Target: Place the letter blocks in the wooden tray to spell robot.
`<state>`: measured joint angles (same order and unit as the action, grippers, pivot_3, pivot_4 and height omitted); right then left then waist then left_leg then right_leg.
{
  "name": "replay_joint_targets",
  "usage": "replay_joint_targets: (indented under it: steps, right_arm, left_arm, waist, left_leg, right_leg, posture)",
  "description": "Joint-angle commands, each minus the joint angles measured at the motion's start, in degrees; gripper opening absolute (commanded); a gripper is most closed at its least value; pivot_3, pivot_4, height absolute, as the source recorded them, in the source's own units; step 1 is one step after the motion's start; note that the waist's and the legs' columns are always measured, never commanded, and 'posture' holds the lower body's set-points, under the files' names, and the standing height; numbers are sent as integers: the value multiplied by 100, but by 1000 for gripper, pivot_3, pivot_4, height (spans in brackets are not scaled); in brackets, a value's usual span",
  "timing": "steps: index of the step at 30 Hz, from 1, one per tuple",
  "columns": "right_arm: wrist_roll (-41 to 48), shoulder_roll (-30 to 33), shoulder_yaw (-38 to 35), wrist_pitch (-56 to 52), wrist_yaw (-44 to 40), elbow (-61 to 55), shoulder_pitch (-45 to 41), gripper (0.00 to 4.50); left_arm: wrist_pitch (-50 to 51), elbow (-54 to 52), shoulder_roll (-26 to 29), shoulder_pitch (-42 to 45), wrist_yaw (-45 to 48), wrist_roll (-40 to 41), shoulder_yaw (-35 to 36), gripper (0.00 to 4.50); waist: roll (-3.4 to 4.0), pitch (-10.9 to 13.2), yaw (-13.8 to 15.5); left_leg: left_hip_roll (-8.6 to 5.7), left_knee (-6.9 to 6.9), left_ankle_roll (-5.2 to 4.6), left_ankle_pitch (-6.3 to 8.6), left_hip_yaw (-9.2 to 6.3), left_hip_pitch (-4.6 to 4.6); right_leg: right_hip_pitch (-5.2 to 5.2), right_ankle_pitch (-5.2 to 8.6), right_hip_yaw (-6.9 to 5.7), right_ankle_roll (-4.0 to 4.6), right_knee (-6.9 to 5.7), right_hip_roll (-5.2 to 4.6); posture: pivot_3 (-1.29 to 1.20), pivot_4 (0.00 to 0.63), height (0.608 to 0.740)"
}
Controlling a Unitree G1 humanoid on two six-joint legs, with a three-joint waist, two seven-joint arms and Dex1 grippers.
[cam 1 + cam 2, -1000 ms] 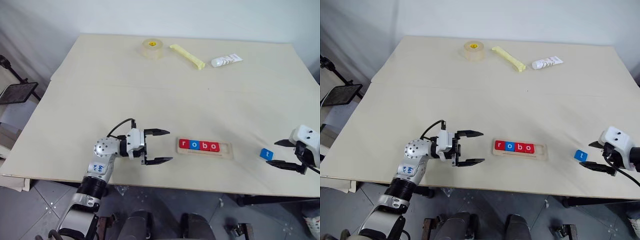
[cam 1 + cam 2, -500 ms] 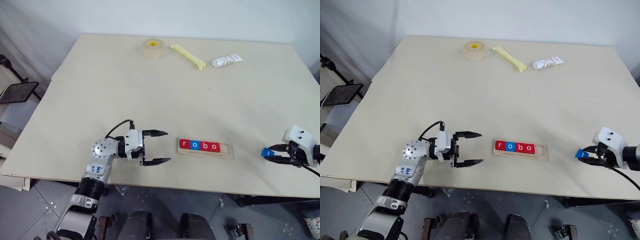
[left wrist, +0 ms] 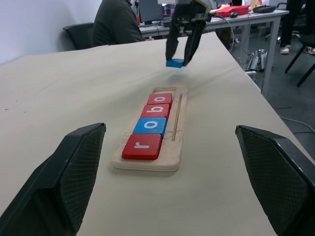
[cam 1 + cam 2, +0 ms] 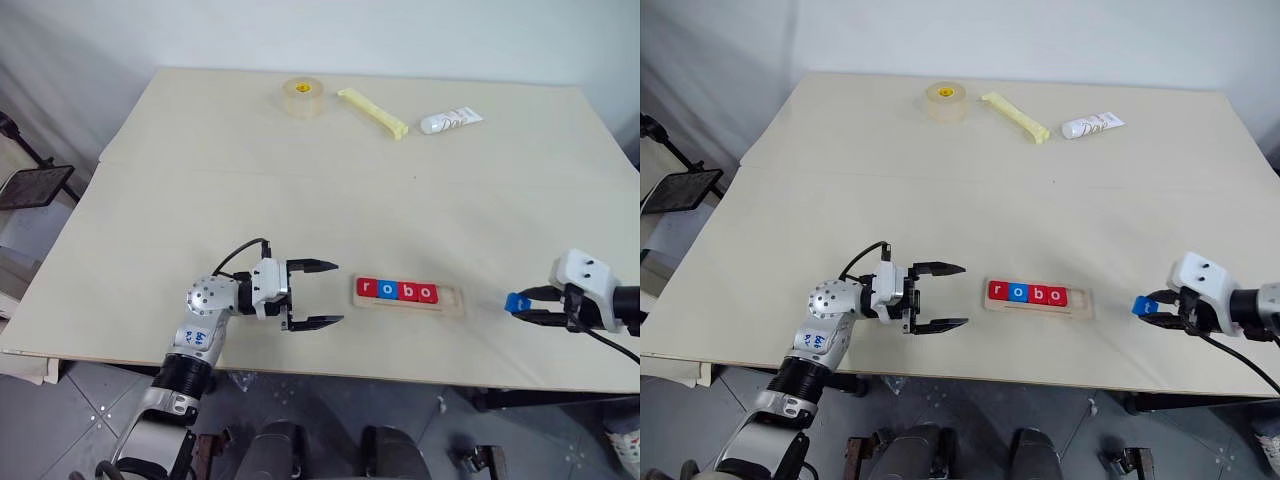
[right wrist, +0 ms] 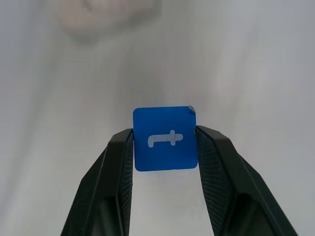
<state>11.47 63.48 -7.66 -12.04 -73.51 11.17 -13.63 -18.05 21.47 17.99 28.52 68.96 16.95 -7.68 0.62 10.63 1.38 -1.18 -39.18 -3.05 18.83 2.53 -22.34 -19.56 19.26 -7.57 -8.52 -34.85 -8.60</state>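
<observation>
- Right gripper [image 4: 522, 306] clamped on the blue t block [image 5: 165, 138], one black finger [image 5: 211, 162] on each side of it.
- T block up off the table [image 4: 300, 180], out past the tray's right end, with a gap between.
- Wooden tray [image 4: 408, 297] lying flat near the front edge of the table, between the two grippers.
- Four blocks sitting in the tray in a row, side by side: red r [image 3: 142, 146], blue o [image 3: 150, 126], red b [image 3: 156, 110], red o [image 3: 160, 98].
- Bare spot in the tray at its right end, after the last o.
- Left gripper [image 4: 315, 293] just left of the tray, pointing level at it, fingers [image 3: 78, 162] spread wide apart, holding nothing, not touching the tray.
- Far side of the table: a roll of tape [image 4: 303, 97], a yellow stick [image 4: 374, 112] and a white tube [image 4: 451, 121], well apart from the tray.
- Black stand [image 4: 30, 186] off the table's left side.
- Person in a dark top [image 3: 117, 22] sitting with back turned, beyond the table, at a desk.
</observation>
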Motion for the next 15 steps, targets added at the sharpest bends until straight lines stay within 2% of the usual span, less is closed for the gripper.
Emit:
replay_joint_targets:
  steps: [1, 6, 15]
  right_arm:
    - [-70, 92, 86, -176, 113, -438, -250, 1450]
    - [-195, -92, 700, -518, 5, -796, -796, 1450]
    - [-647, -278, 1566, -242, -287, -362, -1633, 1450]
  left_arm:
    - [-182, 83, -28, 133, 78, 14, 30, 4500]
    - [-283, 195, -71, 196, 109, 6, 19, 4500]
    - [-337, 44, -53, 29, 74, 3, 22, 4500]
  waist:
    - [0, 0, 2]
    - [0, 0, 11]
    - [0, 0, 0]
  left_leg:
    - [-1, 0, 0, 0, 0, 0]
    - [-3, 0, 0, 0, -3, -2]
    - [-3, 0, 0, 0, -6, -5]
  right_leg:
    - [1, 0, 0, 0, 0, 0]
    - [0, 0, -1, 0, 1, -1]
    - [-3, 0, -4, 0, -1, -1]
  posture:
    - [0, 150, 740]
    - [0, 150, 740]
    - [0, 150, 740]
